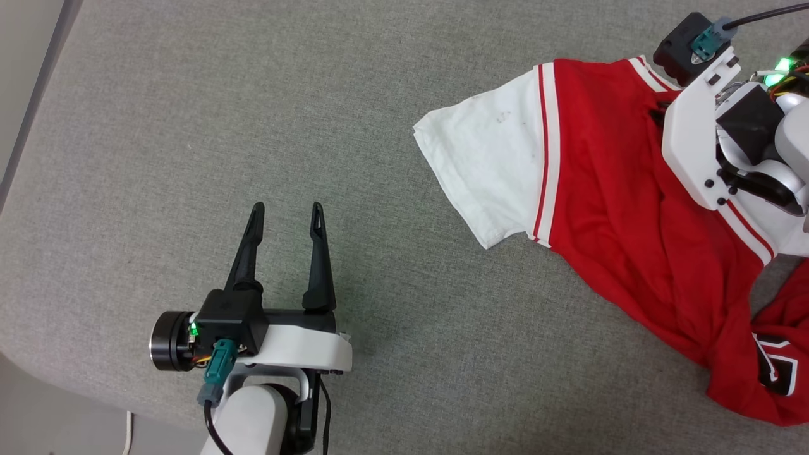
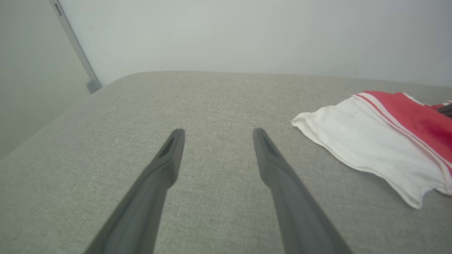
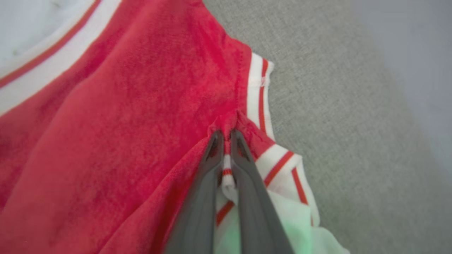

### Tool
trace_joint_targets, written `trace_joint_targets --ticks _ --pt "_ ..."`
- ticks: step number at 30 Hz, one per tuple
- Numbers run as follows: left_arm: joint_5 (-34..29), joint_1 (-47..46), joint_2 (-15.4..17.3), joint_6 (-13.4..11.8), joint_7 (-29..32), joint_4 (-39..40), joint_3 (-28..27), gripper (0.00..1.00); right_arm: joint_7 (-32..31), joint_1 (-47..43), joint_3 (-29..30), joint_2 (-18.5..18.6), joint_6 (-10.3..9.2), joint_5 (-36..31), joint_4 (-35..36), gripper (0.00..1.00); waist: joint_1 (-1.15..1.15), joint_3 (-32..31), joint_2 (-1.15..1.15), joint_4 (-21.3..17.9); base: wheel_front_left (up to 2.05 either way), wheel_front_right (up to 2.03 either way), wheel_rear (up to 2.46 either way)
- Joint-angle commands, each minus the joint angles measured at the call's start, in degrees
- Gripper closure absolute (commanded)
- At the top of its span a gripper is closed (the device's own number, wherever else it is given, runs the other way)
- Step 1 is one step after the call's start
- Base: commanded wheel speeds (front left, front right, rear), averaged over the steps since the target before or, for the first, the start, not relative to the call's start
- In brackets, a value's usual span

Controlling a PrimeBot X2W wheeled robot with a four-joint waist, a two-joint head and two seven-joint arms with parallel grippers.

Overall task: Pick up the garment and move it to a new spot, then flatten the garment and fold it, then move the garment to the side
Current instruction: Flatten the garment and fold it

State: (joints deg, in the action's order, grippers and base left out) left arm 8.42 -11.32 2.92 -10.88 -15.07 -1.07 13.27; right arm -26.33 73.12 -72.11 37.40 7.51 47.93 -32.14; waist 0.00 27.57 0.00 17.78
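1. Right gripper [image 3: 226, 135]: fingers pressed together, pinching a fold of red cloth beside the striped trim [image 3: 259, 91]. The grip looks suited to lifting or dragging.
2. Garment [image 1: 600, 158]: red jersey T-shirt, rumpled at the right of the grey upholstered surface [image 1: 189, 126], with its white sleeve [image 1: 486, 164] lying flat toward the left.
3. Left gripper [image 1: 287, 207]: fingers spread and empty, well apart from the sleeve, probably held ready for a second hold.

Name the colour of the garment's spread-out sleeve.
White sleeve, red-and-white striped trim; head view shows it best.
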Motion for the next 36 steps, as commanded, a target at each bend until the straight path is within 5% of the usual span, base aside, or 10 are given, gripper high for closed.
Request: trace_joint_targets --ticks 1,3,4,5,6,16,17,23,30,36 --pt "0.25 -0.87 -0.07 -0.48 -0.15 -0.06 0.03 0.00 0.27 -2.00 -1.01 -0.31 -0.04 0.68 -1.04 1.00 0.00 -0.01 0.00 0.00 0.00 0.00 0.00" --pt "0.00 -0.53 -0.06 -0.58 -0.15 -0.29 -0.40 0.00 1.75 -2.16 -1.17 -0.29 -0.03 1.22 -1.54 1.00 0.00 -0.57 0.00 -0.46 0.00 0.00 0.00" --pt "-0.19 -0.22 -0.07 -0.54 -0.15 -0.43 -0.58 0.00 3.03 -2.23 -1.12 -0.18 -0.03 1.62 -1.84 0.84 0.00 -1.04 0.00 -0.71 0.00 0.00 0.00" --pt "-0.41 0.14 -0.07 -0.46 -0.15 -0.55 -0.88 0.00 4.58 -2.26 -1.02 -0.10 -0.03 2.19 -2.24 0.15 0.00 -1.57 0.00 -1.03 0.00 0.00 0.00" --pt "-0.66 0.45 -0.06 -0.36 -0.15 -0.64 -1.30 0.00 6.36 -2.07 -0.87 -0.04 -0.04 2.40 -2.56 0.00 0.00 -2.16 0.00 -1.47 0.00 0.00 0.00" --pt "-3.14 4.21 -0.03 2.09 -0.15 -1.47 -5.92 0.00 34.01 -8.42 7.00 1.76 -0.05 0.63 -5.23 0.00 0.00 -10.62 0.00 -7.24 0.00 0.00 0.00" --pt "-3.75 5.30 -0.04 2.84 -0.15 -1.80 -7.45 0.00 39.84 -12.39 12.75 1.05 -0.05 -0.22 -6.88 0.00 0.00 -12.68 0.00 -8.68 0.00 0.00 0.00" --pt "-4.43 7.96 0.12 3.87 -0.15 -1.89 -9.97 0.00 41.49 -22.99 34.05 -2.23 -0.05 -12.07 -2.51 0.00 0.00 -16.02 0.00 -11.42 0.00 0.00 0.00" --pt "-4.68 10.47 0.08 4.86 -0.15 -2.16 -11.46 0.00 41.51 -47.81 65.07 -14.86 -0.05 -31.58 16.75 0.00 0.00 -19.18 0.00 -12.79 0.00 0.00 0.00" --pt "-4.99 11.74 0.04 5.89 -0.15 -2.84 -12.46 0.00 41.51 -63.40 76.03 -25.59 -0.05 -39.39 30.41 0.00 0.00 -21.29 0.00 -13.25 0.00 0.00 0.00"
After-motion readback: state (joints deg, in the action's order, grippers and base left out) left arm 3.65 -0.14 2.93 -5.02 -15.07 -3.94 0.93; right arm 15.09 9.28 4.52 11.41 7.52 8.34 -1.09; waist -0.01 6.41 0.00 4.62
